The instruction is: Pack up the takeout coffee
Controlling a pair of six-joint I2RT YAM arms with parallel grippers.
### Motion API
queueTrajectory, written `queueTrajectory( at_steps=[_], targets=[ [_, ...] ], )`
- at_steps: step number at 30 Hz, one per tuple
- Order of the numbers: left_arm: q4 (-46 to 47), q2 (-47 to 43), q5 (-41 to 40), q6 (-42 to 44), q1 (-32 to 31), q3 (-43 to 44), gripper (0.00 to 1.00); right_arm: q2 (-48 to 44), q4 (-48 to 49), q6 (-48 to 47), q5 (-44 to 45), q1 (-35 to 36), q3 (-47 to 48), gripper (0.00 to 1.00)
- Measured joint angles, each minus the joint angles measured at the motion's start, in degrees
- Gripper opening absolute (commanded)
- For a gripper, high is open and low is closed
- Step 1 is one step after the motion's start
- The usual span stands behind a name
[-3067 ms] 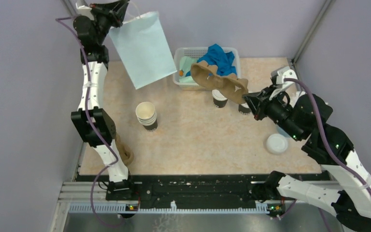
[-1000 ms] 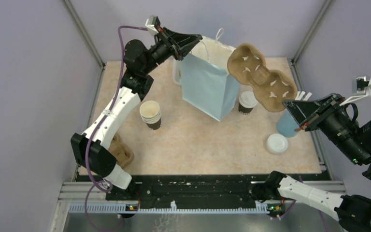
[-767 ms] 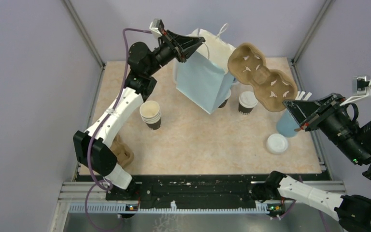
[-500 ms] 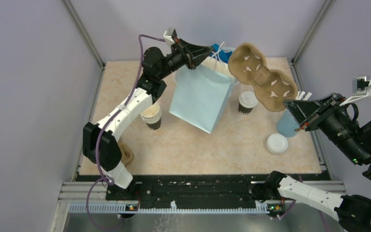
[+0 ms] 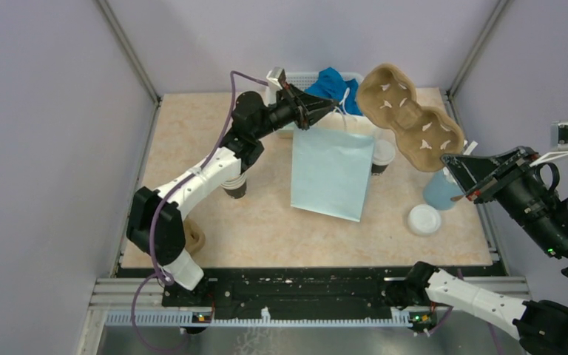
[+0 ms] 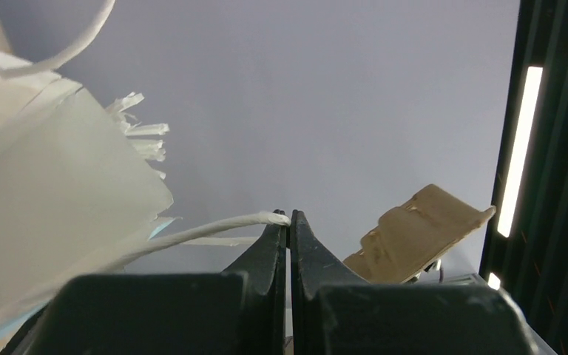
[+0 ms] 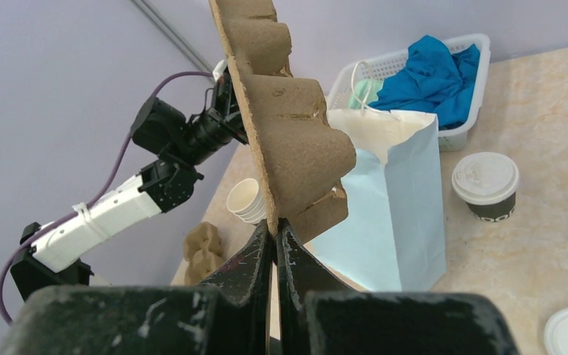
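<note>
Two arms over a beige marbled bench point(image 5: 266, 229), lilac-grey walls point(image 5: 59, 111) around.
The left end effector point(image 5: 333, 109) is pinched tight on the blue bag point(image 5: 331, 174) handle, the right end effector point(image 5: 447, 157) on the pulp tray point(image 5: 410, 118) edge; a lidded coffee cup point(image 5: 381, 153) stands centre-right, behind the bag.

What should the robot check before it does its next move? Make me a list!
1. Left gripper shut on the handle of the paper bag: ok.
2. Right gripper shut on the edge of the pulp cup tray: ok.
3. Bag mouth open at the top: ok; the cream inside shows in the right wrist view.
4. Bag bottom resting on the table: cannot tell.
5. Tray held level: not ok; it is tipped up almost on edge.
6. Coffee loaded in the tray: not ok; the tray holds no cups, and a lidded coffee cup stands on the table beside the bag.
</note>
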Motion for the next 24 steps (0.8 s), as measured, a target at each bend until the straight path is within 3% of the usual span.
queueTrajectory(
  at_steps=[5,8,13,16,20,24],
  targets=[
    [1.99,-1.88,-0.26,0.31,-1.25,-6.91,0.01,-0.13,0.17,-0.02,-0.07,0.0,-0.48,0.0],
    [0.63,-7.5,-0.83,1.42,-2.19,-14.1,0.09,-0.15,0.46,0.09,-0.55,0.0,-1.73,0.0],
    [-6.93,-19.71,-2.36,5.55,-4.02,-21.07,0.3,-0.15,0.63,1.95,-2.95,-0.02,-4.61,0.0],
    [-12.48,-24.92,-3.02,9.27,-5.64,-21.09,0.5,-0.02,-0.13,4.17,-4.26,-0.02,-5.27,0.0],
    [-19.58,-27.39,-3.19,13.62,-7.45,-20.39,0.7,0.07,-1.14,6.86,-6.91,-0.02,-4.72,0.0],
    [-28.55,-28.33,-3.17,18.36,-8.5,-19.89,0.81,0.28,-2.69,9.81,-10.82,-0.04,-2.49,0.0]
  ],
)
